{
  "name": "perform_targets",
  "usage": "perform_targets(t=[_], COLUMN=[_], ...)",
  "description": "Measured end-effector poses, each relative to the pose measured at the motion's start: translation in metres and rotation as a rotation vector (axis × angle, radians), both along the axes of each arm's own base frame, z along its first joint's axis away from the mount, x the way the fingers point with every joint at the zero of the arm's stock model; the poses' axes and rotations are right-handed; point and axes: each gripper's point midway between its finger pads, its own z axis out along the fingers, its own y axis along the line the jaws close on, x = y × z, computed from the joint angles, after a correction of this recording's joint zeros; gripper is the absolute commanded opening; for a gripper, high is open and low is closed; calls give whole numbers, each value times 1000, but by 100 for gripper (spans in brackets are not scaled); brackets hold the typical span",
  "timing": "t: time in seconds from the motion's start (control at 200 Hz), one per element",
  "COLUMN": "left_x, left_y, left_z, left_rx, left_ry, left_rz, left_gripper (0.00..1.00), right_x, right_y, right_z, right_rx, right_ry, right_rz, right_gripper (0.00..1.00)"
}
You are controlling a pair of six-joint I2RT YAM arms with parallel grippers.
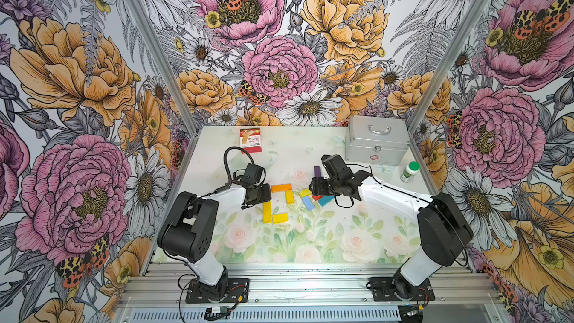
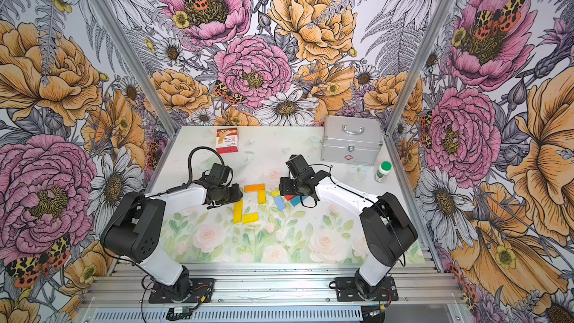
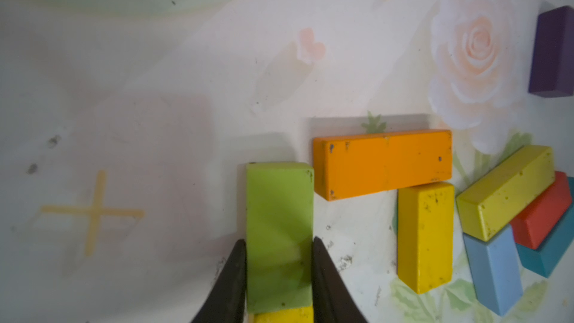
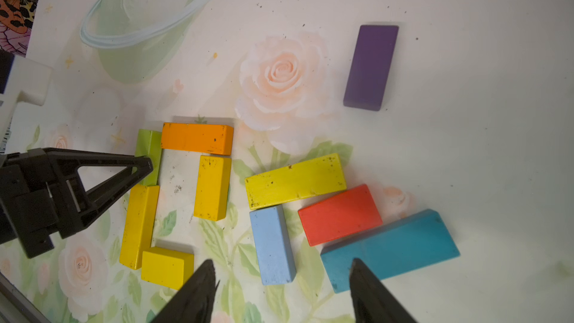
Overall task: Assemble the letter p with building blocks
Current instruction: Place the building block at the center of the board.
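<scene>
Aluminium rails (image 1: pixel 310 287) front a rose-printed tabletop (image 1: pixel 295 147) between floral walls (image 1: pixel 279 57).

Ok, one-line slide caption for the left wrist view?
Left claw grips the green block beside the orange block.

Near bench (image 1: pixel 279 243) strip bare: free passage. Far edge carries card box (image 1: pixel 250 140), metal case (image 1: pixel 377 144), bottle (image 1: pixel 410 171) (all well apart from blocks). Loose blocks (image 4: pixel 295 181) lie in two groups, a gap between them; purple block (image 4: pixel 371 66) lies apart, bare bench all round.
</scene>
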Motion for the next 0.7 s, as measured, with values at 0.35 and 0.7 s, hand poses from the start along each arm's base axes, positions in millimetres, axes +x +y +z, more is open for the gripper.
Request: perform_targets(t=[0.35,0.7], left_x=[-29,-35], left_y=[-25,-41], left_z=[0,0], left_rx=[-10,-28], left_ry=[44,59], left_rz=[-43,-42], left_gripper=[0,0], right_x=[-7,-7], right_y=[-7,-7], right_z=[-5,-3], right_rx=[-12,-10], right_ry=[5,-1], right_rz=[-4,-1], right_gripper=[70,70])
